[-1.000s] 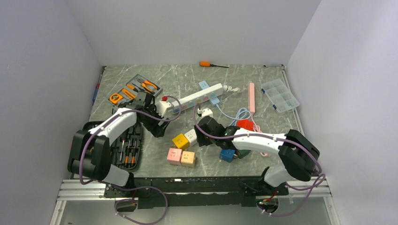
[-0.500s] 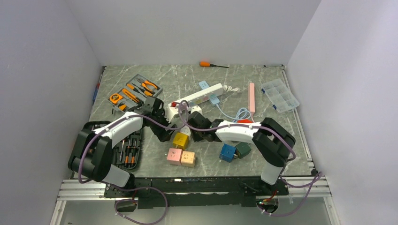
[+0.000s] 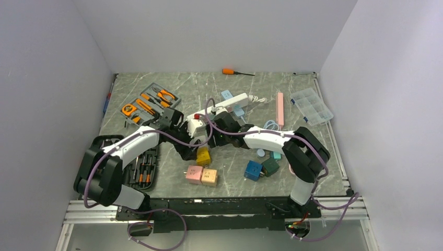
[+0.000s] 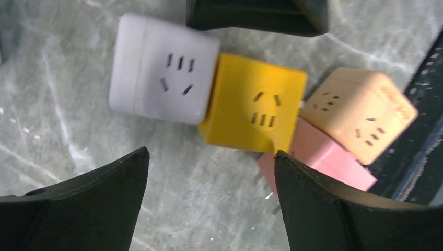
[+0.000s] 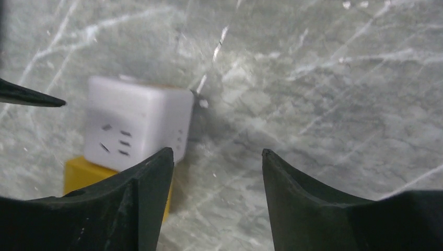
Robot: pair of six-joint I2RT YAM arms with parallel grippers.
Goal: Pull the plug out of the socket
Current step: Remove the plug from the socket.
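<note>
A white cube adapter (image 4: 163,70) and a yellow cube adapter (image 4: 253,110) lie pressed side to side on the marble table, as plug and socket; the joint between them is hidden. My left gripper (image 4: 211,153) hovers open just short of the pair, with bare table between its fingers. From the other side my right gripper (image 5: 217,152) is also open over bare table, its left finger beside the white cube (image 5: 137,123). In the top view both grippers meet just behind the yellow cube (image 3: 203,156), and the white one is mostly covered.
Pink (image 3: 194,174) and peach (image 3: 209,177) cubes lie just in front of the pair; blue (image 3: 253,170) and green (image 3: 270,166) cubes are to the right. Behind lies a white power strip (image 3: 230,103). A tool case (image 3: 151,100) and a screwdriver tray (image 3: 141,162) stand at the left.
My right arm has shifted a little back and left beside the white and yellow cubes. My left gripper has come from the end of the power strip toward the same pair.
</note>
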